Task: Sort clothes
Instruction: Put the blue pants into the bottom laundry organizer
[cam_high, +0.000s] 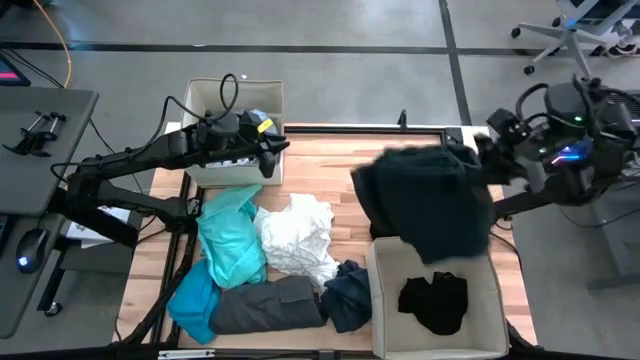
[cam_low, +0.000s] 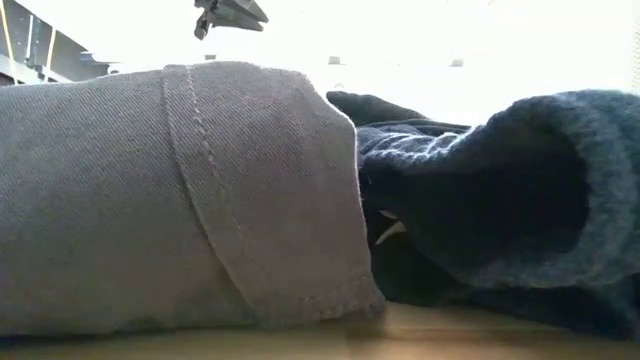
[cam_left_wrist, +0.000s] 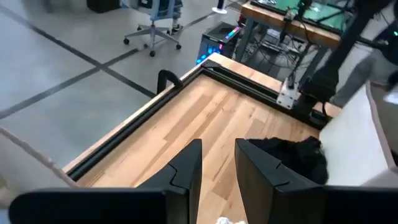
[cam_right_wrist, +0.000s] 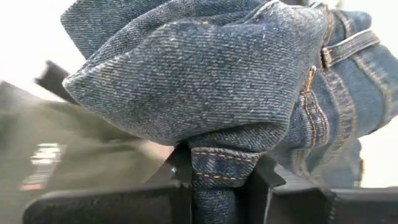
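Note:
My right gripper (cam_high: 480, 152) is shut on dark blue jeans (cam_high: 430, 200), held up over the far edge of the right beige bin (cam_high: 385, 300), which holds a black garment (cam_high: 433, 303). My left gripper (cam_high: 274, 148) is only slightly open and empty, above the table beside the left beige bin (cam_high: 200, 100). A pile lies on the table: turquoise (cam_high: 230, 235), white (cam_high: 298, 238), grey (cam_high: 268, 305), navy (cam_high: 348, 295) and pale blue (cam_high: 195, 300) garments. The low view shows the grey (cam_low: 170, 200) and navy (cam_low: 500, 200) garments close up. My right gripper pinches a bunched fold of the jeans with a stitched seam (cam_right_wrist: 214, 171) between its two fingers; several layers of denim bulge out past the fingers. The arm comes in from the table's right. The jeans hang lifted clear, spread above the right bin.
Bare wooden table top (cam_high: 330, 165) lies between the two grippers at the far side. A black frame rail (cam_left_wrist: 186, 81) runs along the table's far edge. Office chairs and desks stand on the floor beyond the table.

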